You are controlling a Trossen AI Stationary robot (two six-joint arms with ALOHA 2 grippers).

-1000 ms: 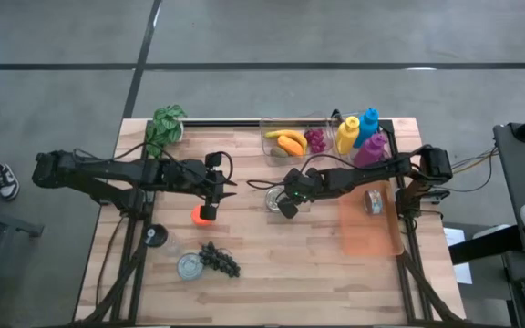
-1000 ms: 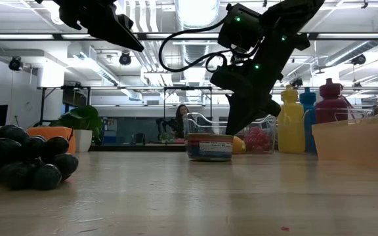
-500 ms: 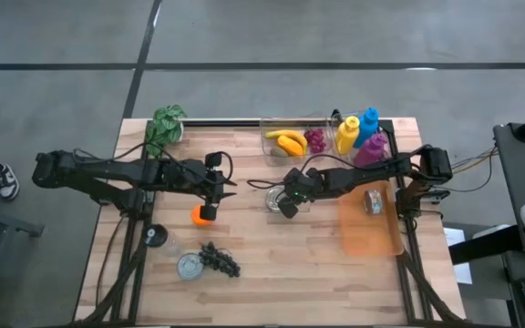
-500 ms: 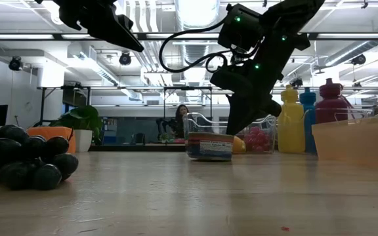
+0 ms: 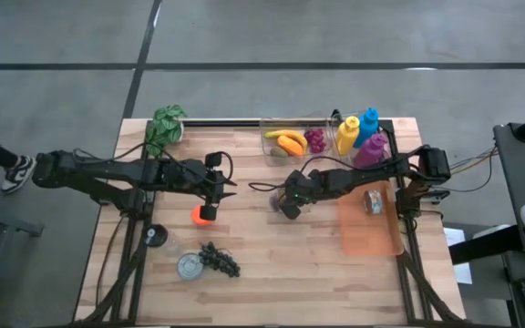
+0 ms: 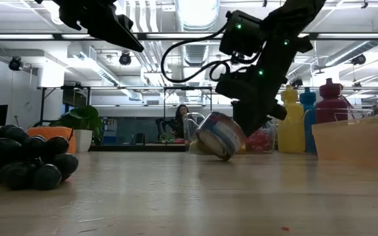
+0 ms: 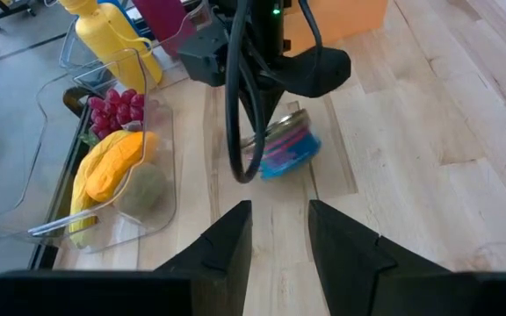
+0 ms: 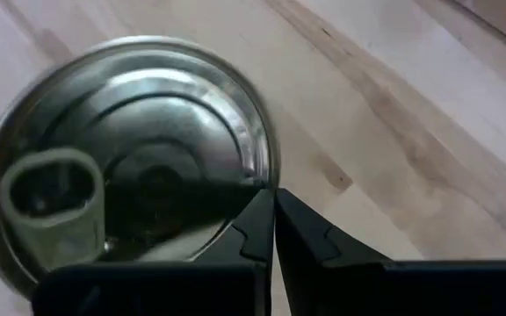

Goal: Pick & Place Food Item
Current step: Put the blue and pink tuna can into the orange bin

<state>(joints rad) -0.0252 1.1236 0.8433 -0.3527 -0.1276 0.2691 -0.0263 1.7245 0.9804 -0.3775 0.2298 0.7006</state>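
**The Can Tips Over**

The small round metal can with a blue and pink label (image 6: 219, 134) stood flat on the wooden counter (image 5: 272, 255) a moment ago. Now it leans to one side, and only its bottom edge touches the wood. It sits near the middle of the counter, a bit toward the back edge.

The right end effector (image 6: 254, 121) is pressed against the can, on the side nearer the right edge. In the right wrist view its two dark fingers (image 8: 257, 233) look nearly shut, with their tips at the rim of the shiny can lid (image 8: 130, 158). I cannot tell if they are pinching the rim or only pushing it. From above, this end effector (image 5: 287, 202) has hardly moved since the last picture.

The left end effector (image 5: 219, 187) hangs above the left half of the counter, as before. Its fingers (image 7: 222, 246) are spread open and hold nothing. A small orange ball-shaped thing (image 5: 202, 214) lies on the wood just in front of it.

A clear plastic tray (image 5: 272, 137) with a yellow banana (image 5: 290, 141) and red grapes (image 5: 315, 139) sits at the back edge. A flat orange tray (image 5: 367, 232) lies by the right edge. Dark grapes (image 5: 219, 260) lie near the front left corner.
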